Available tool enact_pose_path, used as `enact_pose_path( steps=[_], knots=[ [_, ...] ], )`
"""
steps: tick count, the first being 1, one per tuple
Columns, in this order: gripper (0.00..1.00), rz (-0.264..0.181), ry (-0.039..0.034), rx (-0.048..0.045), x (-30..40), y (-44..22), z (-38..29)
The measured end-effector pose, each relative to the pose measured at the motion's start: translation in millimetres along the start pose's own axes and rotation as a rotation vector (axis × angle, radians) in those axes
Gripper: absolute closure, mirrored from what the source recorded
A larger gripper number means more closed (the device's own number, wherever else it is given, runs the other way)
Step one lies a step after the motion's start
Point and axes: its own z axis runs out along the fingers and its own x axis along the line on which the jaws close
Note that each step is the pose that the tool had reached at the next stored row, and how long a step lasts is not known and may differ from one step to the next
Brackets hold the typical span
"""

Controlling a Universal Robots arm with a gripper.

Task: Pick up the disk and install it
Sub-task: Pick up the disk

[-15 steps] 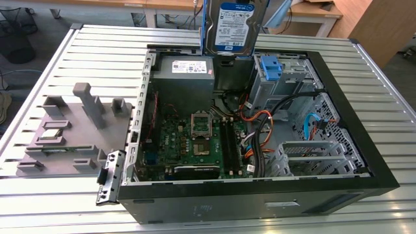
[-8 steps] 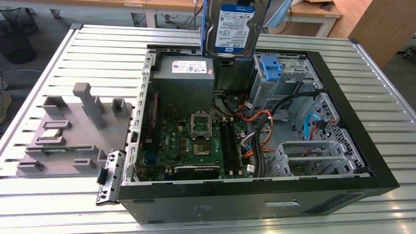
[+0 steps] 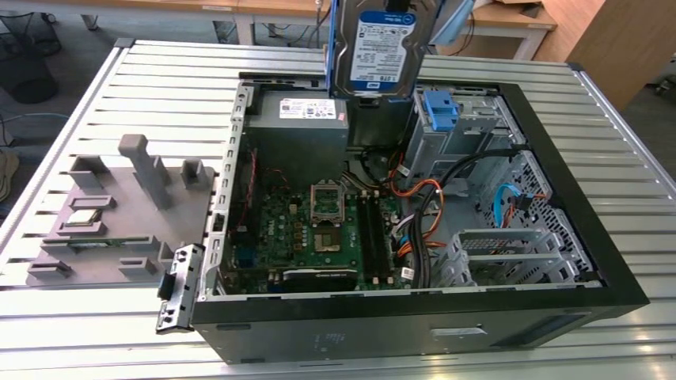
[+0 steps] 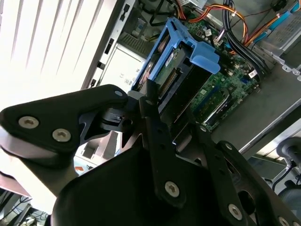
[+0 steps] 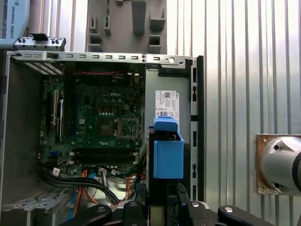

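The disk (image 3: 382,51) hangs upright above the far side of the open computer case (image 3: 618,294), its white label with a blue band facing the exterior view. A blue carrier bracket frames it. In the second wrist view my gripper (image 4: 174,113) is shut on the disk (image 4: 165,63), with a black finger (image 4: 151,101) pressed against its edge. The first wrist view looks down past the disk's blue carrier (image 5: 168,153) and my gripper (image 5: 164,205) into the case. There the disk hovers over the grey power supply (image 5: 167,106).
Inside the case lie the motherboard (image 3: 317,229), the grey power supply (image 3: 301,119), a blue caddy (image 3: 438,111) in the drive bay, orange and black cables (image 3: 423,198) and a metal drive cage (image 3: 507,253). A grey parts fixture (image 3: 116,214) sits on the slatted table (image 3: 158,71).
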Motion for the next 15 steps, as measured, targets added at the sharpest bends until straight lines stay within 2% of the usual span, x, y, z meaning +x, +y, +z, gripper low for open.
enact_pose_path(
  steps=[15],
  knots=[
    [0.65, 0.005, 0.0024, 0.0004, 23.1, 0.0, -1.1]
  ],
)
